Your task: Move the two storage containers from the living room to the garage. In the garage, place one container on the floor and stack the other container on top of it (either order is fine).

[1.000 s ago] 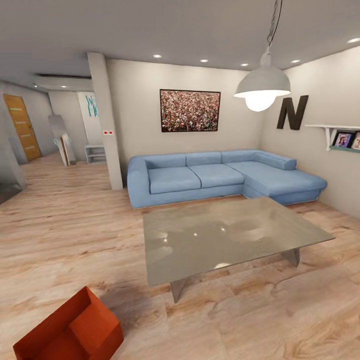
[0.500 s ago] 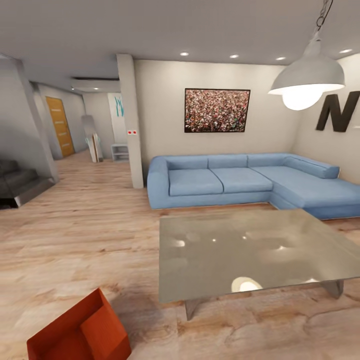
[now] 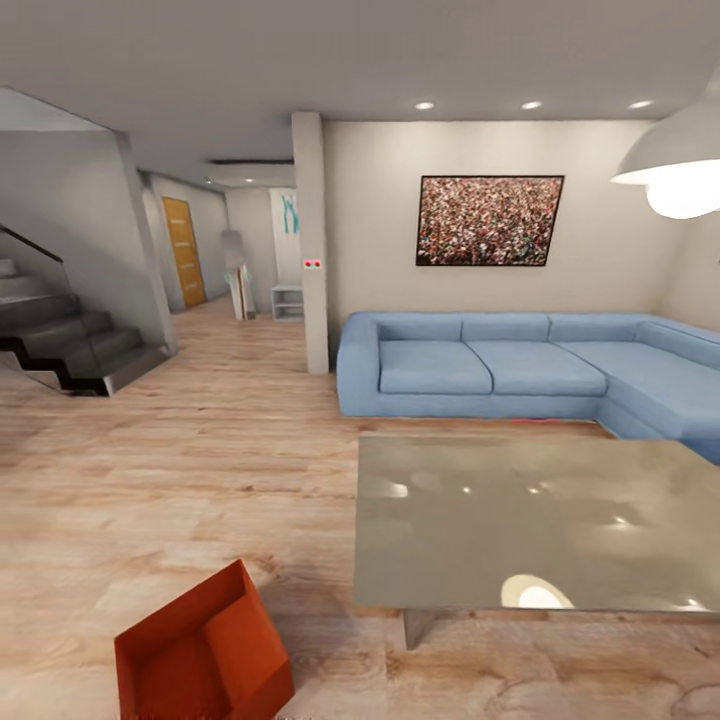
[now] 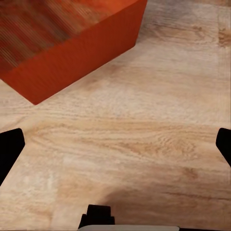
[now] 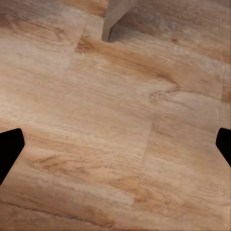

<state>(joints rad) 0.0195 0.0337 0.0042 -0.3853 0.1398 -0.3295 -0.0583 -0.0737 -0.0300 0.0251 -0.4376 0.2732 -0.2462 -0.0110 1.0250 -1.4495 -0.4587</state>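
Note:
I am in the living room with its light wood plank floor [image 3: 200,470]. One orange-red open-topped storage container [image 3: 200,655] stands on the planks close in front of me, at the lower left of the head view. In the left wrist view the same container [image 4: 67,38] lies just beyond my left gripper [image 4: 115,149], which is open and empty above the floor, its dark fingertips [image 4: 9,151] wide apart. My right gripper [image 5: 115,149] is also open with nothing in it, over bare planks. The garage is out of view.
A glossy grey low table [image 3: 540,520] stands to the right of the container, and its leg [image 5: 115,17] is close ahead of the right gripper. Behind it are the blue sofa [image 3: 470,370], a pillar [image 3: 312,240], dark stairs [image 3: 70,345] at left and a corridor with a wooden door [image 3: 183,250].
The whole head view has swung left, so the camera moved: the stairs have come into sight and the sofa, table and container have slid right in the picture.

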